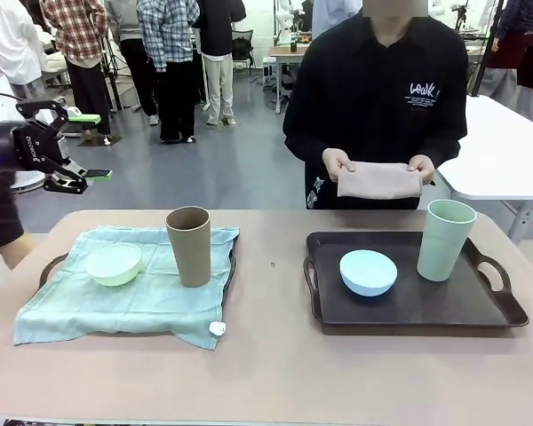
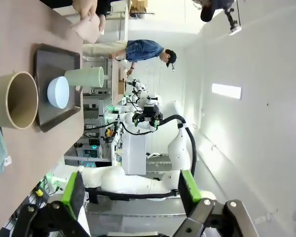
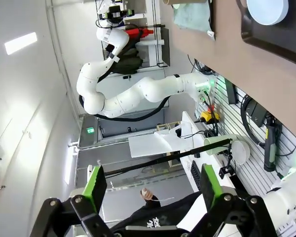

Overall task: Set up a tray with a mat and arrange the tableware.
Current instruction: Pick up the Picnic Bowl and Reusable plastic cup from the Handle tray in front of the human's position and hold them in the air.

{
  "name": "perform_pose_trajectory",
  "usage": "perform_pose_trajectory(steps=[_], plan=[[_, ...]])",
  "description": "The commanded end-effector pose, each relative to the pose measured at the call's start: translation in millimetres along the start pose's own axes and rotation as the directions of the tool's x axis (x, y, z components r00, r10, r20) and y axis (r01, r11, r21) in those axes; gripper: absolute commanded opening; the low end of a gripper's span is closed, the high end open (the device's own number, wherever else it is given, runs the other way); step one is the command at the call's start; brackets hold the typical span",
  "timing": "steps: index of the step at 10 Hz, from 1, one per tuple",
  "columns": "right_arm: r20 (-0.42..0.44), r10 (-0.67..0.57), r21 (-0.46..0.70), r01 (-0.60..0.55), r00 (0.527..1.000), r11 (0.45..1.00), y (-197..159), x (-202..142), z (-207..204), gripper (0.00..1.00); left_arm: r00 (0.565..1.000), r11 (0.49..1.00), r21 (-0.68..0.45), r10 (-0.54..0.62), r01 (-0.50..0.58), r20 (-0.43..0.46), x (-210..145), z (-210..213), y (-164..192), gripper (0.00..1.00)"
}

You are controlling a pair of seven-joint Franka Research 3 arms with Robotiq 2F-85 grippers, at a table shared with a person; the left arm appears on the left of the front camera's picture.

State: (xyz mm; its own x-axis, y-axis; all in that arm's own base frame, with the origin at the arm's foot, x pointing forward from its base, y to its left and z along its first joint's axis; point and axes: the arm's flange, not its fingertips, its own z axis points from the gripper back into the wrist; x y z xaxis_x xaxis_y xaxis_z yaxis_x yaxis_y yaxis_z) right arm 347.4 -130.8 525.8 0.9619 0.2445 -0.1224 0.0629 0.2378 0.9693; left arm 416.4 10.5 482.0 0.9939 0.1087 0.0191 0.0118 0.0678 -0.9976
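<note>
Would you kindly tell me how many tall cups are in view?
2: the brown cup stands on the teal mat at the left; the pale green cup stands in the dark tray at the right.

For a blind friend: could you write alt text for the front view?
A table holds two trays: the left tray has a teal mat, pale green bowl and brown cup; the bare right tray has a light blue bowl and pale green cup. Beyond, a person holds a folded beige cloth; the left pincer hangs open.
</note>
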Motion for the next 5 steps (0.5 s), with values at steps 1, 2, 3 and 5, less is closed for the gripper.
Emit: perform_pose_trajectory(steps=[1,2,3,5], plan=[[-0.003,-0.007,-0.011,0.007,1.0,1.0,-1.4,0.0,0.0,1.0,0.998,1.0,-0.009,-0.028,0.027,-0.064,7.8,7.5,9.5,1.0],[-0.003,-0.007,-0.011,0.007,1.0,1.0,-1.4,0.0,0.0,1.0,0.998,1.0,-0.009,-0.028,0.027,-0.064,7.8,7.5,9.5,1.0],[-0.003,-0.007,-0.011,0.007,1.0,1.0,-1.4,0.0,0.0,1.0,0.998,1.0,-0.009,-0.028,0.027,-0.064,7.8,7.5,9.5,1.0],[-0.003,-0.007,-0.011,0.007,1.0,1.0,-1.4,0.0,0.0,1.0,0.998,1.0,-0.009,-0.028,0.027,-0.064,7.8,7.5,9.5,1.0]])
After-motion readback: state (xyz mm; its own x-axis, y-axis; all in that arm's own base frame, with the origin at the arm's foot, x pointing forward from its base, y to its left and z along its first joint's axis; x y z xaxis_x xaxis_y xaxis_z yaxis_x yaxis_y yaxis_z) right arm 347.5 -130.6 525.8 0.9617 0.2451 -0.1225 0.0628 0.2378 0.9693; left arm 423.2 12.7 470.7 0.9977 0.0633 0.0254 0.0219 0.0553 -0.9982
